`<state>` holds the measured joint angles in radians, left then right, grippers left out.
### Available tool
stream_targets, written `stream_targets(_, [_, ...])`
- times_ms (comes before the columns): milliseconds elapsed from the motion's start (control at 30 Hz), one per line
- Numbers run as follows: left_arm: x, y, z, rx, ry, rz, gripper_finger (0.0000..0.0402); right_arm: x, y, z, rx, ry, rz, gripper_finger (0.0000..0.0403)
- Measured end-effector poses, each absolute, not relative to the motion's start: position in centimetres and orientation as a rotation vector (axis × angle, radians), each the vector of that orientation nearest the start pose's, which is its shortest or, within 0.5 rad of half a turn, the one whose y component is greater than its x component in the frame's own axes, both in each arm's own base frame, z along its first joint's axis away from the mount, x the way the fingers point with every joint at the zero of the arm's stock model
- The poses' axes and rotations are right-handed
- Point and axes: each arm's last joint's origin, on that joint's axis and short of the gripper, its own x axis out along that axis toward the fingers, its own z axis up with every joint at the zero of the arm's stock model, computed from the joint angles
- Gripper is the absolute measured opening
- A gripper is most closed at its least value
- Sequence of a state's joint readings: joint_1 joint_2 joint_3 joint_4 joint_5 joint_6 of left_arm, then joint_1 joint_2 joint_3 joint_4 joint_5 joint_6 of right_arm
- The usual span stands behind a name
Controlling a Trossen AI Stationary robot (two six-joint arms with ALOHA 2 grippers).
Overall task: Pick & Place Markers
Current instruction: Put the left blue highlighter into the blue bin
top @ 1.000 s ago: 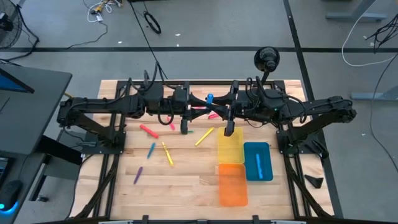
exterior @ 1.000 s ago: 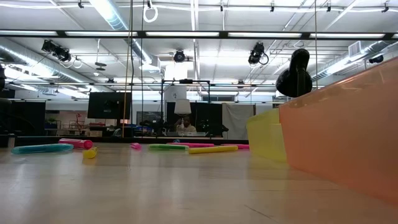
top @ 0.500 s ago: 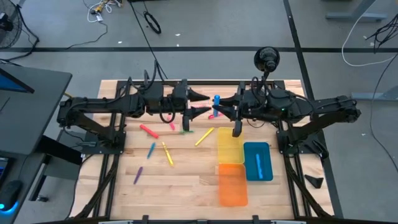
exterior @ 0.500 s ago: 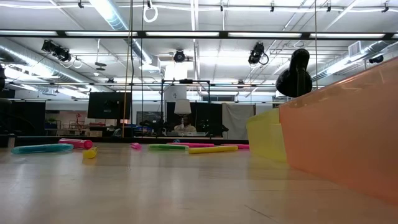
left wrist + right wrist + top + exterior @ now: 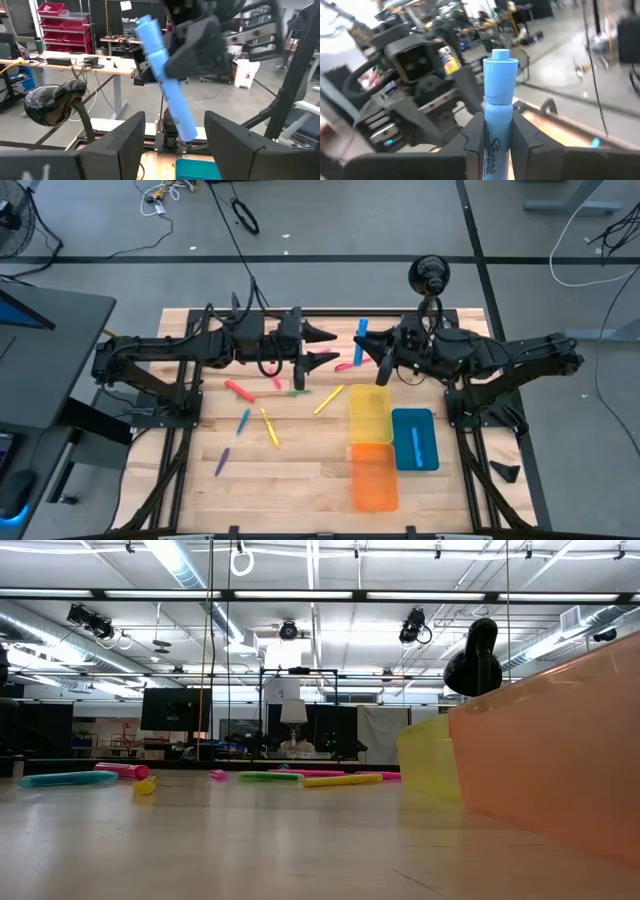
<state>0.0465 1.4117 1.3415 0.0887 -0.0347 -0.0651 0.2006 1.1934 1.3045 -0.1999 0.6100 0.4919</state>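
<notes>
Right gripper clamps blue marker, seemingly upright.

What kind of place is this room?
Probably a robotics lab or workshop: ceiling-mounted lights over an open hall, workbenches with equipment, and red storage bins on shelves.

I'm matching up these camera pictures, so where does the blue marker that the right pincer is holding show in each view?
High view: blue marker at the right pincer, above the yellow tray.
Low view: not in it.
Left wrist view: tilted, centre.
Right wrist view: upright, centre.
Shared landmark: the black lamp.
</notes>
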Motion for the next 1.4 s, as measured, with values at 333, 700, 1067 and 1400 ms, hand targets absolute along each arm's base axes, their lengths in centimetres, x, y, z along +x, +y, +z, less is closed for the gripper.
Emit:
stream_targets(333, [32.3,2.5,40.4,-0.066,0.024,0.05,0.0209,24.3,4.0,40.6,0.847,0.079,-0.508,0.005])
stream_targets(700, [32.2,3.1,40.4,-0.067,0.023,0.06,0.0209,23.1,4.4,37.8,1.226,0.397,-0.559,0.005])
stream_targets(1067, [32.2,3.1,40.4,-0.06,0.023,0.061,0.0209,20.5,4.5,35.4,1.243,0.705,-0.788,0.005])
stream_targets(1400, [32.2,3.5,40.4,-0.061,0.022,0.073,0.0209,18.4,5.6,34.5,1.292,0.916,-0.928,0.005])
